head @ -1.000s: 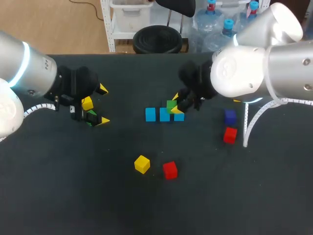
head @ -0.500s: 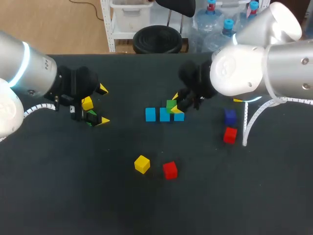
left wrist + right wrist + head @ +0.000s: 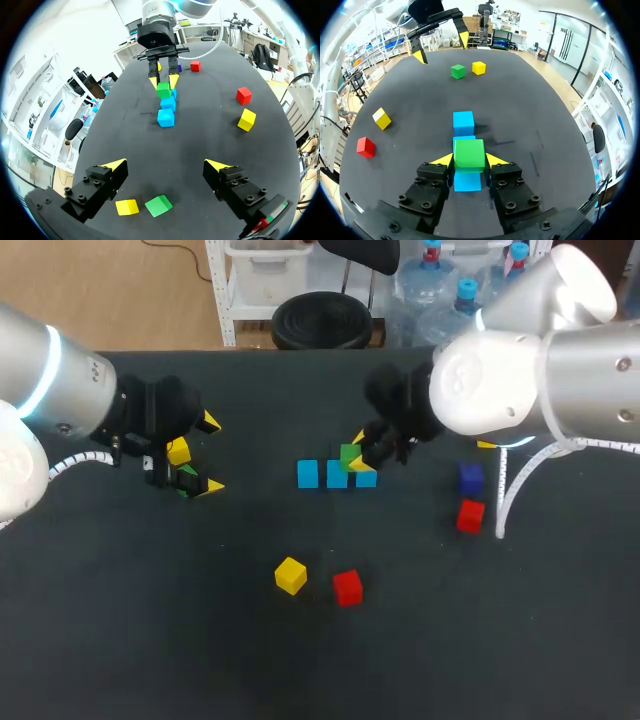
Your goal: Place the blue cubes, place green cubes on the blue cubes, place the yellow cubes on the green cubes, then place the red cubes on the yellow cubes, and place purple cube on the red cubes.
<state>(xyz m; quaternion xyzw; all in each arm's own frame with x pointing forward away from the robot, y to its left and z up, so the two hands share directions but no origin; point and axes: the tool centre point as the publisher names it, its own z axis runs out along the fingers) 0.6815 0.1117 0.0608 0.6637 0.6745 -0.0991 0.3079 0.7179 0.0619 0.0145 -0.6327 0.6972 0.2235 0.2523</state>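
Three blue cubes lie in a row mid-table: [image 3: 308, 474], [image 3: 336, 475], [image 3: 366, 477]. My right gripper [image 3: 358, 452] is shut on a green cube [image 3: 350, 456] just above the row's right half; in the right wrist view that green cube [image 3: 469, 152] sits between the fingers [image 3: 469, 160], over the blue cubes [image 3: 463, 121]. My left gripper [image 3: 205, 453] stands open at the left, over a second green cube [image 3: 187, 477] and a yellow cube [image 3: 178, 451]. In the left wrist view the gripper [image 3: 165, 165] is open and both cubes lie under it, green [image 3: 159, 205] and yellow [image 3: 127, 206].
Another yellow cube [image 3: 290, 575] and a red cube [image 3: 347, 588] lie toward the front middle. At the right, beneath my right arm, are a purple cube [image 3: 471, 478] and a second red cube [image 3: 470, 515].
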